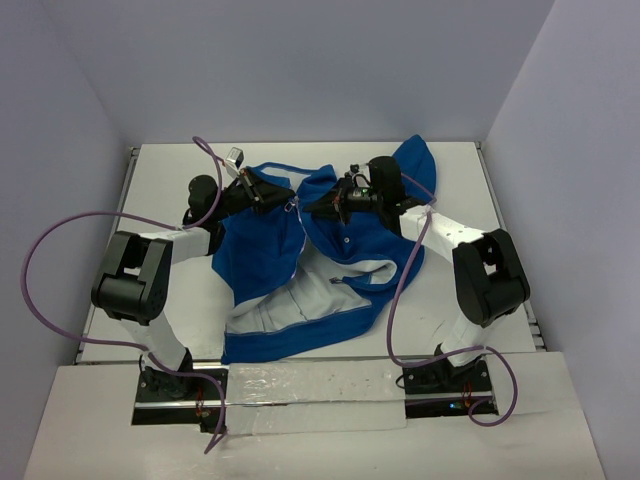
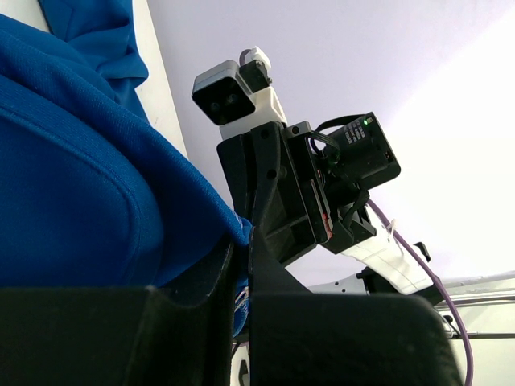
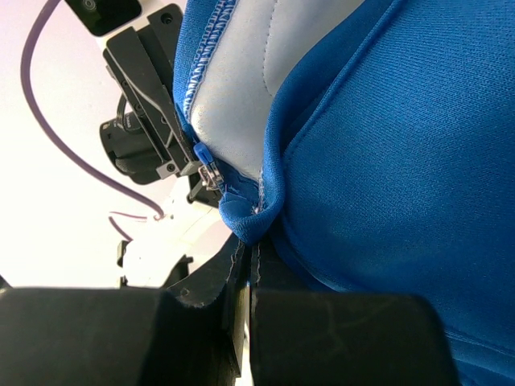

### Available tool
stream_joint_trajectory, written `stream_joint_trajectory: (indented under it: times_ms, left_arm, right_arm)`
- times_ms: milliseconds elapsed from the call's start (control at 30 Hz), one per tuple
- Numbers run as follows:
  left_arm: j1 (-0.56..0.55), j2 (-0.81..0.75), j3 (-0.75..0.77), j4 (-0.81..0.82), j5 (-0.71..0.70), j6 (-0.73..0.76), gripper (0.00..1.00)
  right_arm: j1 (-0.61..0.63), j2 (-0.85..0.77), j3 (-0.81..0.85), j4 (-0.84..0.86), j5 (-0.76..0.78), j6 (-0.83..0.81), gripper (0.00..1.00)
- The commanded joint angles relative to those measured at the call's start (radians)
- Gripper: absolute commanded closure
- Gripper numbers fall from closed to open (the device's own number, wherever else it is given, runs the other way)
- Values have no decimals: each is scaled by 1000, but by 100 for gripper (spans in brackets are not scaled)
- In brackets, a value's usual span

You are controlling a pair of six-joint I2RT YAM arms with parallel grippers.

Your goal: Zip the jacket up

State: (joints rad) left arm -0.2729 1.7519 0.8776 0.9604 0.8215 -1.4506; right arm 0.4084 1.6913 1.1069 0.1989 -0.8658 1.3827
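Jacket (image 1: pixel 268 250) edges in left end effector (image 2: pixel 240 251) and right end effector (image 3: pixel 246 248).

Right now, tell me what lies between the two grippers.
A short stretch of the jacket, its blue zipper edge, pinched by the left gripper and right gripper. The top view shows it; the right wrist view shows the zipper slider there.

The top camera looks down from above and behind the arm bases, far enough to take in the whole bench (image 1: pixel 460 170) and jacket (image 1: pixel 265 265). The wrist cameras peer along the left tool (image 2: pixel 241 277) and right tool (image 3: pixel 249 257), very close to the cloth, each facing the other arm; both probably share one front edge.
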Motion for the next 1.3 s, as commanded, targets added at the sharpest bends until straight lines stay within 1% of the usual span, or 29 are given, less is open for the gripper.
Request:
stream_joint_trajectory:
  times_ms: [0, 467, 900, 1267]
  left_arm:
    - [1, -40, 23, 63, 4, 16, 100]
    - [-1, -32, 0, 113, 18, -3, 100]
    - [-8, -31, -5, 127, 29, -4, 100]
    - [-8, -44, -11, 109, 20, 9, 100]
  right_arm:
    - [12, -21, 33, 50, -38, 10, 100]
    - [12, -2, 63, 30, -36, -3, 100]
    - [11, 3, 69, 33, -37, 2, 100]
    - [12, -6, 54, 21, -32, -4, 100]
